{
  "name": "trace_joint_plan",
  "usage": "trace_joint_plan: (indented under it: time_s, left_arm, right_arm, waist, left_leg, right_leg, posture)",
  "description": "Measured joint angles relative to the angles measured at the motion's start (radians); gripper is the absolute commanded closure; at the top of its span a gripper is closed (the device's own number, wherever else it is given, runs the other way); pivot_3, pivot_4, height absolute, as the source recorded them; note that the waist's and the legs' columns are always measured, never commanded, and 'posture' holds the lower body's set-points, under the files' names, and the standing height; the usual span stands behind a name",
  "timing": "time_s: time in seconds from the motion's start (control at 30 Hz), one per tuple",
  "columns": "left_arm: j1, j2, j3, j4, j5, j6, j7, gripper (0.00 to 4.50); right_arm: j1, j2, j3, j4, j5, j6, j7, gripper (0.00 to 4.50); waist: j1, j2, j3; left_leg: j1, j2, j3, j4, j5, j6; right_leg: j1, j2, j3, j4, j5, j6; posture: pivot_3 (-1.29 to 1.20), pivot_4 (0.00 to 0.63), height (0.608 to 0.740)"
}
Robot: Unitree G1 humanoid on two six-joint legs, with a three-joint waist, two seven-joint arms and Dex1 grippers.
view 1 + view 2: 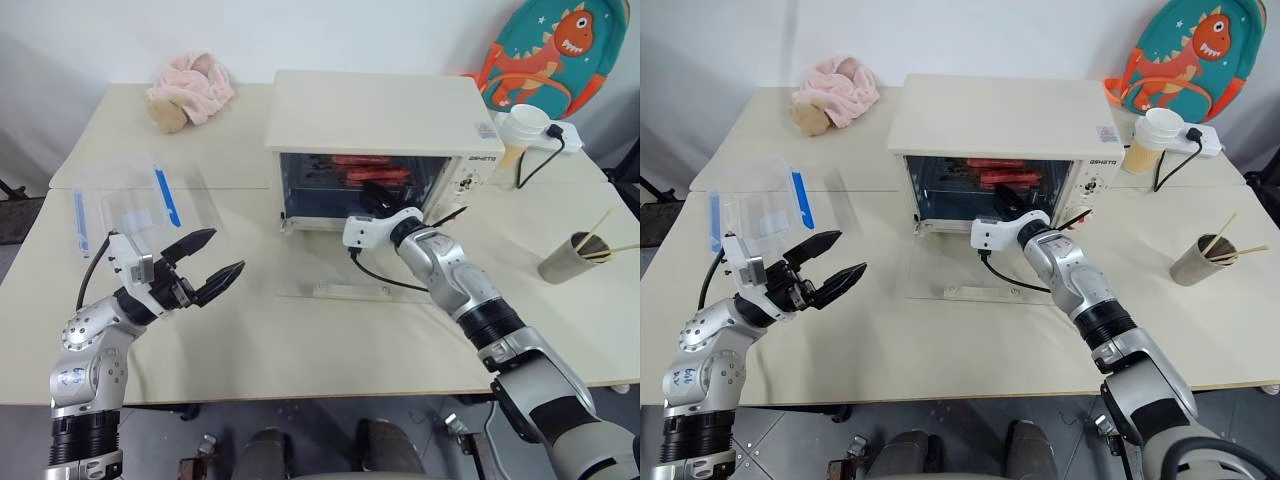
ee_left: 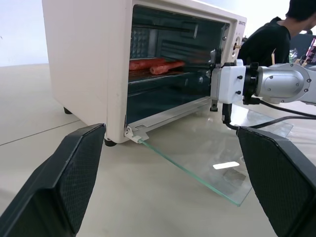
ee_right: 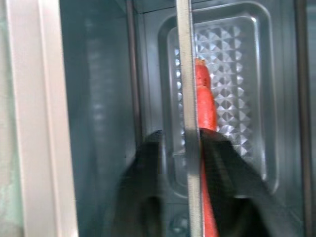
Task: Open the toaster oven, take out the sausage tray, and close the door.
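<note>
The cream-white toaster oven (image 1: 375,115) stands at the back middle of the table. Its glass door (image 1: 330,272) is swung down flat on the tabletop. Inside, the sausage tray (image 1: 362,180) sits on a shelf with two reddish sausages (image 1: 358,161) on it. My right gripper (image 1: 378,196) reaches into the oven mouth. In the right wrist view its black fingers (image 3: 148,163) are closing from both sides on the tray's front rim (image 3: 185,74), with a sausage (image 3: 205,94) just behind. My left gripper (image 1: 222,258) hangs open over the table to the left of the oven, holding nothing.
A clear plastic box with blue clips (image 1: 130,210) lies beside my left arm. A pink plush toy (image 1: 190,90) sits at the back left. To the right of the oven are a paper cup (image 1: 525,125), a metal cup with chopsticks (image 1: 570,258) and a dinosaur backpack (image 1: 545,50). A person (image 2: 276,34) sits beyond the table.
</note>
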Motion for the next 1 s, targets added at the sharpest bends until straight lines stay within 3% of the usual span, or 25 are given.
trace_joint_plan:
  time_s: [0.7,1.0]
  left_arm:
    - [-0.022,-0.008,-0.027,0.005,0.001,-0.005,-0.002,0.00]
    - [-0.031,-0.003,-0.028,0.041,0.001,-0.009,-0.006,0.00]
  right_arm:
    - [0.051,-0.078,-0.010,-0.223,0.053,0.001,0.240,4.47]
    - [0.227,-0.099,-0.050,-0.456,0.057,0.037,0.313,4.47]
  waist:
    - [-0.006,0.000,0.000]
    - [-0.004,0.000,0.000]
  left_leg:
    - [-0.001,0.000,0.001,-0.007,0.000,0.000]
    - [-0.001,0.000,0.002,-0.007,0.000,0.000]
  right_leg:
    - [-0.004,0.001,-0.001,-0.002,0.000,0.000]
    - [-0.004,0.001,-0.001,-0.002,0.000,0.000]
  posture:
    - [0.00,0.150,0.740]
    - [0.00,0.150,0.740]
